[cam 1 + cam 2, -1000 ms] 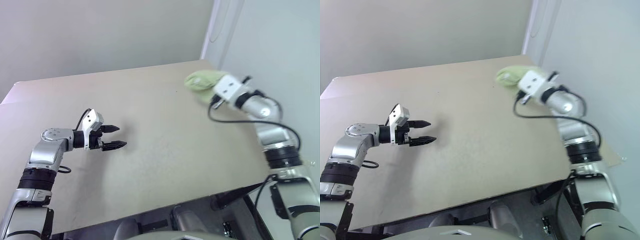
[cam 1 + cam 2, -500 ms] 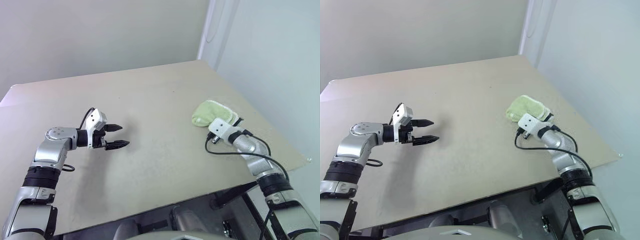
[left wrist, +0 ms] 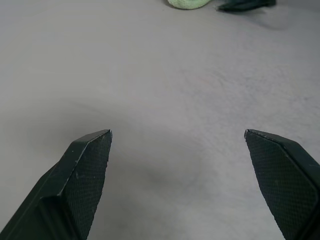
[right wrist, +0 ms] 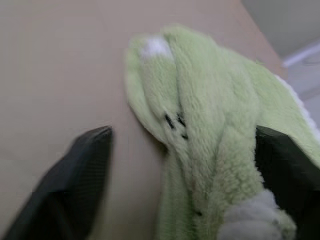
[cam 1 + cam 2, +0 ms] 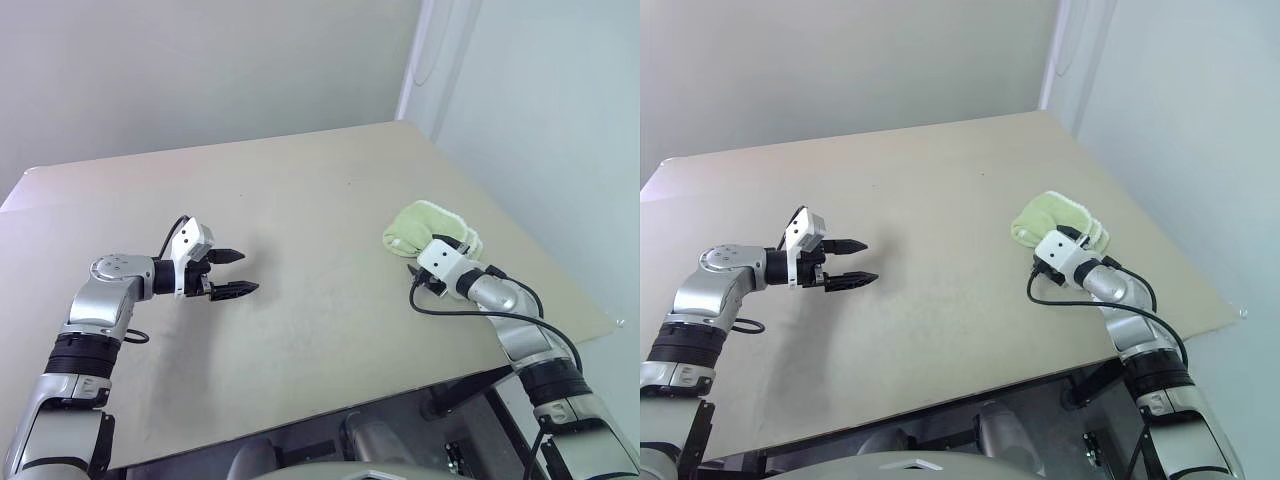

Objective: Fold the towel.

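Fingers: right gripper (image 4: 182, 165) apart, bunched towel (image 4: 210, 125) between them | left gripper (image 3: 178, 145) apart, empty | risk: regrasp catches several layers

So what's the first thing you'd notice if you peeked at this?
Your eye goes first to the light-green towel, lying in a bunched-up heap near the right edge of the big tan table. The right gripper sits right at it, fingers spread with the fluffy cloth between them. Far over on the left, the left gripper hangs open over bare tabletop.
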`<action>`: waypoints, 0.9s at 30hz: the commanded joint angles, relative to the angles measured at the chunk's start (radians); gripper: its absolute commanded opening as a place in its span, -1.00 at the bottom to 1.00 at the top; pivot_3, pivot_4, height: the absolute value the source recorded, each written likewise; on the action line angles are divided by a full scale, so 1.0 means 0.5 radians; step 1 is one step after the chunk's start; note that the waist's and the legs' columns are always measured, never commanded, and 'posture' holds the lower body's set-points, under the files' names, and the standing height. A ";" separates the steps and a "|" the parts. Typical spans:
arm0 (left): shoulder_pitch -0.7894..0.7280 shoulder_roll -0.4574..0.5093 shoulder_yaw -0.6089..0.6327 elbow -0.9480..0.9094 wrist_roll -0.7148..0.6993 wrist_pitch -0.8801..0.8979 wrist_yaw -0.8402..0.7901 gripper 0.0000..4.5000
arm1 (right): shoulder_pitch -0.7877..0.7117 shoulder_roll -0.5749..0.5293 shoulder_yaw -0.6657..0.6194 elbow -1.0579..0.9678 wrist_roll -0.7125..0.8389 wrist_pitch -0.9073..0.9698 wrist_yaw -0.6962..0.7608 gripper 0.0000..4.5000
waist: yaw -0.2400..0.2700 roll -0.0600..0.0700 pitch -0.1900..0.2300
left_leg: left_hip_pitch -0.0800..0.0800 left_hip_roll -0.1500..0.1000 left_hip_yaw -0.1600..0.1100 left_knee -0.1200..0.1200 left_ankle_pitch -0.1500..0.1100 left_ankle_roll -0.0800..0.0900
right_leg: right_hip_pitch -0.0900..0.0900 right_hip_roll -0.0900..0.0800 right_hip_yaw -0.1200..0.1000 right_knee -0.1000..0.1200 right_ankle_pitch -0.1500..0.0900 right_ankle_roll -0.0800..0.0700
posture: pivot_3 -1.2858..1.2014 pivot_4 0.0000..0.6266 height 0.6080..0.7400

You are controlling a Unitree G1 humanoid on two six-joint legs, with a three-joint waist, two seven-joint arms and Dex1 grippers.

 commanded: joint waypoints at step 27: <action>-0.032 0.002 0.027 0.013 0.044 -0.056 0.001 1.00 | -0.705 0.331 -0.554 0.910 0.626 0.667 -0.551 0.99 | -0.014 0.000 -0.001 | -0.001 0.000 -0.001 -0.002 0.000 0.000 | -0.002 -0.001 -0.002 -0.002 0.005 0.002 | 0.03 -1.00 1.00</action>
